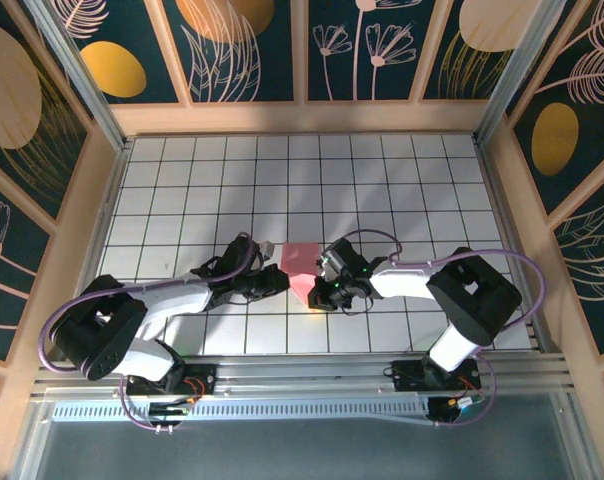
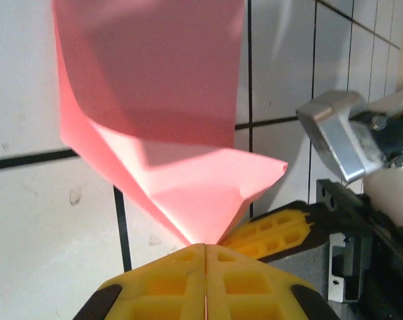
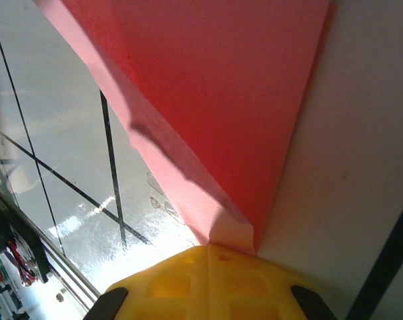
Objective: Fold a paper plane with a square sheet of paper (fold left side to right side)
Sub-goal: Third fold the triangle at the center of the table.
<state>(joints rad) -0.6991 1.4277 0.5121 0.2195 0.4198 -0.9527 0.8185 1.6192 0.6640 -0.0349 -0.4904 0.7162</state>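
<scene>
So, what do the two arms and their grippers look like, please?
Both the left arm and the right arm have white links, bulky black joints and a looping purple cable. The left gripper and the right gripper have yellow fingers with square recesses, black behind.

Nothing written can be read. The salmon-pink folded sheet of paper [image 1: 300, 265] is plain. The white grid-tiled tabletop [image 1: 382, 180] carries only black lines. The dark blue wall panels [image 1: 327, 70] bear only leaf and flower drawings and gold and beige rounds.
</scene>
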